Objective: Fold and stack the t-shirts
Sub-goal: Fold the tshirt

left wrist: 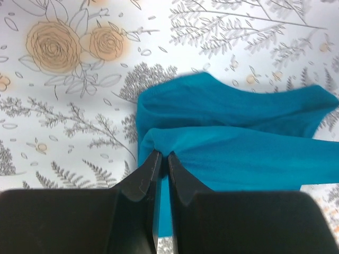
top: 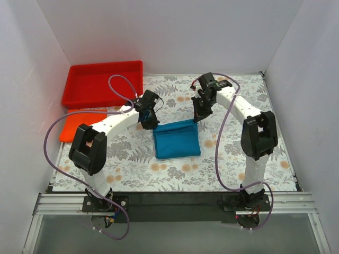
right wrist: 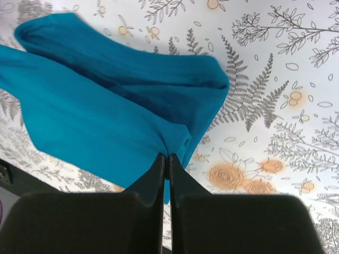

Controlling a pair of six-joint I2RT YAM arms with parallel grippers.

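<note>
The teal-blue t-shirt lies folded in the middle of the table. My left gripper is shut on its far left corner, and the left wrist view shows the cloth pinched between the fingertips. My right gripper is shut on its far right corner, and the right wrist view shows the cloth bunched at the jaws. The pinched edge hangs lifted above the layer below. The orange-red t-shirt lies flat at the left, partly behind my left arm.
A red plastic tray stands at the back left, just behind the orange-red shirt. White walls close in the table on the left, back and right. The floral tablecloth covers the table.
</note>
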